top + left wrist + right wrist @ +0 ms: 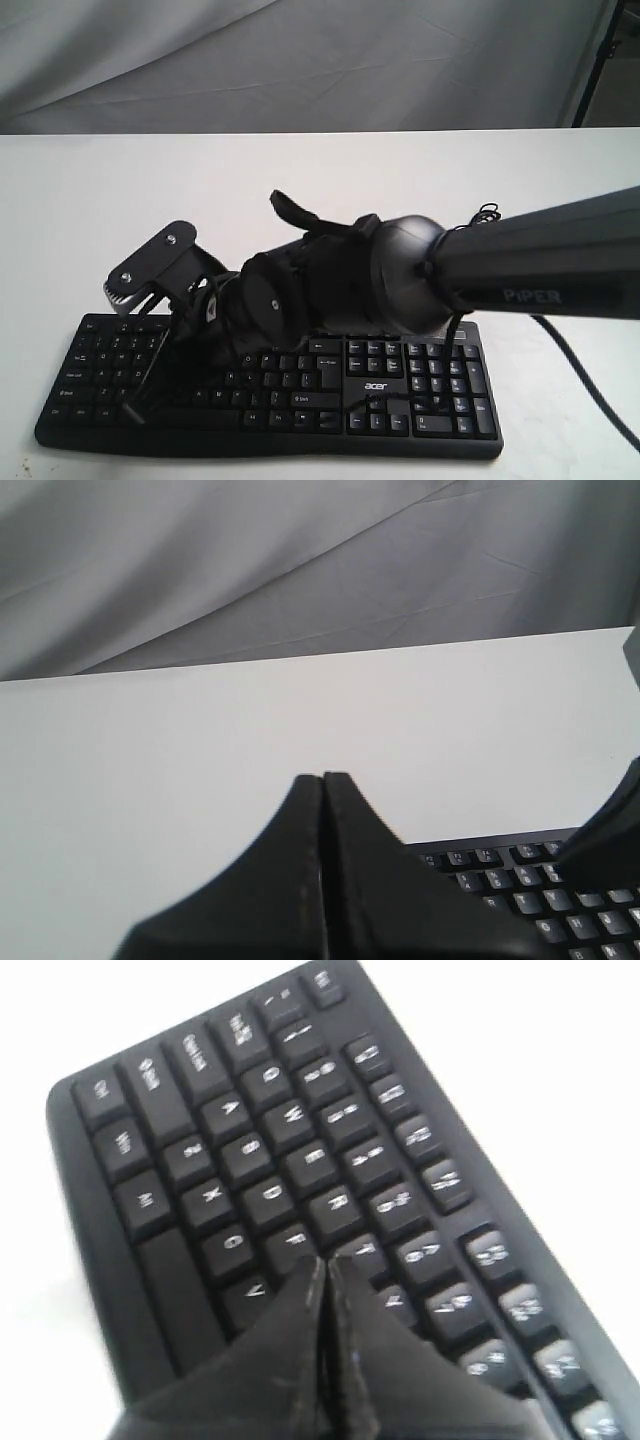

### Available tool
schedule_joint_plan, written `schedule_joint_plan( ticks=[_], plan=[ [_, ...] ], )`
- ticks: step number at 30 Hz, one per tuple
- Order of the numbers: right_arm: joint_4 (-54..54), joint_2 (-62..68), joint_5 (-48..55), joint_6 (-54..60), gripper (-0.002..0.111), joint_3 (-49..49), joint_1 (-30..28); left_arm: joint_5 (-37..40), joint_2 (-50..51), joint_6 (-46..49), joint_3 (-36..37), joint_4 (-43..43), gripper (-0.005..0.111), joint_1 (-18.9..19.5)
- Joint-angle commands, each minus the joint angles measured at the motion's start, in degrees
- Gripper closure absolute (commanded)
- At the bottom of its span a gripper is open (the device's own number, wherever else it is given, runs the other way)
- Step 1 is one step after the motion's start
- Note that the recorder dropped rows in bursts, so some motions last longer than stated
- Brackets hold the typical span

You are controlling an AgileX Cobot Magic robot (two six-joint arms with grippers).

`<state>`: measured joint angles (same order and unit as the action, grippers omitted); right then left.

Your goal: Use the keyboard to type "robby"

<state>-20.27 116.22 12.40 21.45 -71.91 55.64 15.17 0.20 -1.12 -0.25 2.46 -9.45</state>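
Spreading behind the scene, a creased grey cloth (300,60) backs a smooth white table (90,200), and the wide black plastic keyboard (420,395) lies along its near edge. The right gripper (322,1265), jaws pressed together, points at the left letter keys; the left gripper (322,780) is likewise clenched

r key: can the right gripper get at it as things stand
Probably yes: the shut right gripper is poised right next to the r key, with nothing between them.

The keyboard (374,386) reads "acer"; the right arm (540,270) reads "PiPER".
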Motion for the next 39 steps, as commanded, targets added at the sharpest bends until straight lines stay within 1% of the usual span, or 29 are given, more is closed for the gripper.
schedule_joint_plan(
  ticks=[1, 4, 13, 20, 34, 39],
  plan=[
    [1.6, 0.6, 3.4, -0.4, 0.108, -4.5, -2.5, -0.4, -0.2, -0.2, 0.2, 0.3, 0.107, -0.4],
    [2.3, 3.1, 6.1, -0.6, 0.108, -7.8, -2.8, -0.4, -0.2, -0.2, 0.2, 0.3, 0.107, -0.4],
    [2.8, 4.1, 7.4, -0.3, 0.108, -7.8, -2.8, -0.4, -0.2, -0.2, 0.2, 0.3, 0.107, -0.4],
    [2.8, 4.1, 5.0, -0.2, 0.108, -5.2, -2.8, -0.4, -0.2, -0.2, 0.2, 0.3, 0.107, -0.4],
    [2.8, 4.1, 3.4, -0.2, 0.108, -5.2, -2.4, -0.4, -0.2, -0.2, 0.2, 0.3, 0.107, -0.4],
    [2.8, 5.9, 3.4, -0.2, 0.108, -5.2, -2.4, -0.4, -0.2, -0.2, 0.2, 0.3, 0.107, -0.4]
  ],
)
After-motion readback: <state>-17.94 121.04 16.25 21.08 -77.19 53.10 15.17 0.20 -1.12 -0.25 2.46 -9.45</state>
